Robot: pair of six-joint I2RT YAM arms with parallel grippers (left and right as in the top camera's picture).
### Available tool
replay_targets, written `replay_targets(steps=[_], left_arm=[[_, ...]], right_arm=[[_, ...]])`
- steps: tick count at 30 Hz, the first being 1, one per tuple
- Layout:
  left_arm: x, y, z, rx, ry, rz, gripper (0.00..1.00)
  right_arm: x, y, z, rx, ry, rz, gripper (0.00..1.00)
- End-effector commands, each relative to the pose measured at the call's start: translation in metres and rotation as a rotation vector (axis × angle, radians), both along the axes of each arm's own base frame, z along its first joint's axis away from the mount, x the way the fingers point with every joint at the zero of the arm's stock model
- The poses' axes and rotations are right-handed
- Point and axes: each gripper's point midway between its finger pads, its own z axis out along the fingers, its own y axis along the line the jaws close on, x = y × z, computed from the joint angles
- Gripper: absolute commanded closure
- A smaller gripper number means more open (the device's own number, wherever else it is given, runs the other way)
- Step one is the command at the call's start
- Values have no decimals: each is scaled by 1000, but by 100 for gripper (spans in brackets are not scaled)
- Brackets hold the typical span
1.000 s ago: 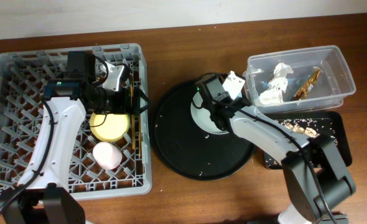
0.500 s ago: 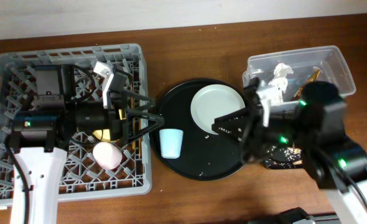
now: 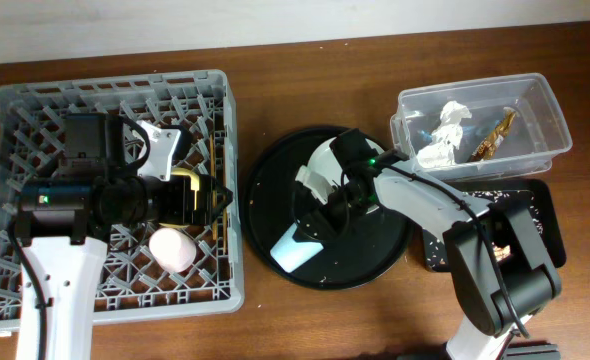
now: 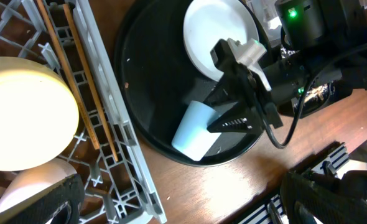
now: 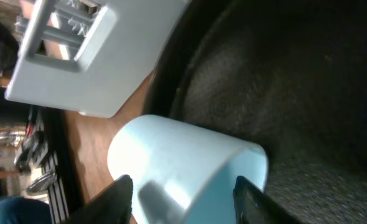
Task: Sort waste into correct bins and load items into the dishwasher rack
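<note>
The light-blue cup (image 3: 295, 251) lies tilted at the front of the round black tray (image 3: 271, 176). My right gripper (image 3: 322, 217) has a finger on each side of it (image 5: 183, 168) and is closing on it. The pale plate (image 3: 323, 160) sits at the tray's back, partly under my right arm. My left gripper (image 3: 215, 196) hangs open and empty over the grey dishwasher rack (image 3: 15, 110). The rack holds the yellow bowl (image 4: 22, 112), the pink cup (image 3: 173, 249) and the chopsticks (image 4: 84, 93).
The clear tub (image 3: 535, 110) at the back right holds the white napkin (image 3: 445, 130) and the brown-gold wrapper (image 3: 495, 135). The shallow black tray (image 3: 540, 215) in front of it holds brown food scraps (image 3: 480, 205). Bare wooden table lies between rack and round tray.
The cup lay on its side on the round tray; now it is between my right gripper's closing fingers. My right arm swung in over the tray. My left gripper drew back over the rack.
</note>
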Motion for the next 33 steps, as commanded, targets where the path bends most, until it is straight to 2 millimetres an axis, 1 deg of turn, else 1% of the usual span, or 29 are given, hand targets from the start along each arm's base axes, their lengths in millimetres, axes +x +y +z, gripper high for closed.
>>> replay_targets(steps=[1, 2, 3, 4, 5, 6, 7, 8, 9, 10, 11, 12, 13, 14, 15, 16, 17, 19, 20, 22, 24, 26, 27, 28, 29, 30, 31, 32, 33], left_arm=[[0, 2, 2, 16, -13, 1, 1], [0, 2, 2, 15, -12, 1, 1], [0, 2, 2, 15, -12, 0, 1], [-1, 2, 1, 14, -8, 0, 1], [-3, -3, 3, -12, -4, -15, 1], [-11, -23, 17, -124, -43, -138, 1], [-18, -40, 31, -226, -83, -237, 1], [-25, -51, 44, -311, -124, -317, 1], [-39, -70, 73, -483, -224, -468, 2], [-44, -75, 85, -548, -273, -523, 6], [-46, -78, 92, -581, -306, -553, 9], [-45, -78, 93, -581, -317, -557, 10], [-45, -78, 93, -574, -338, -572, 10], [-46, -80, 93, -565, -368, -600, 10], [-47, -83, 94, -562, -383, -622, 10], [-50, -87, 94, -565, -383, -641, 10], [-54, -92, 94, -569, -382, -662, 10], [-59, -99, 95, -575, -382, -692, 10], [-63, -103, 95, -579, -376, -711, 11], [-71, -111, 95, -587, -366, -748, 18], [-72, -112, 95, -588, -365, -752, 27], [-71, -112, 95, -588, -365, -752, 42], [-71, -112, 95, -587, -369, -752, 50], [-71, -112, 95, -586, -372, -753, 52], [-70, -112, 95, -586, -373, -753, 53], [-70, -112, 94, -580, -372, -752, 54], [-69, -111, 92, -568, -370, -748, 57], [-69, -111, 91, -563, -370, -747, 57], [-68, -111, 91, -561, -370, -746, 57]], right_arm=[[-17, 8, 11, 78, 58, 49, 96], [-19, 10, 22, 111, 63, 52, 96], [-17, 11, 36, 132, 50, 50, 96], [-14, 9, 60, 161, 38, 37, 96], [-7, 1, 92, 189, 13, 8, 96], [6, -20, 153, 265, -49, -62, 96], [10, -31, 182, 326, -85, -94, 96], [12, -43, 216, 419, -115, -134, 96], [7, -66, 264, 603, -149, -169, 96], [1, -75, 287, 704, -152, -170, 96], [-5, -77, 297, 750, -137, -161, 96], [-11, -71, 298, 751, -126, -142, 96], [-23, -58, 300, 755, -107, -90, 96], [-41, -41, 309, 765, -120, -4, 96], [-49, -34, 316, 771, -130, 35, 96], [-64, -22, 333, 785, -158, 108, 96], [-76, -15, 347, 800, -190, 165, 96], [-84, -8, 353, 810, -206, 209, 96], [-81, -6, 349, 787, -212, 201, 96], [-78, -6, 347, 776, -234, 197, 96], [-77, -6, 348, 779, -248, 202, 96], [-76, -5, 348, 781, -256, 205, 94], [-76, -5, 348, 782, -258, 206, 90], [-76, -5, 349, 782, -258, 206, 77], [-76, -6, 349, 783, -257, 206, 58], [-75, -7, 350, 787, -259, 203, 54], [-69, -15, 358, 801, -266, 178, 52], [-56, -27, 365, 801, -298, 130, 55], [-49, -32, 365, 793, -321, 105, 60]])
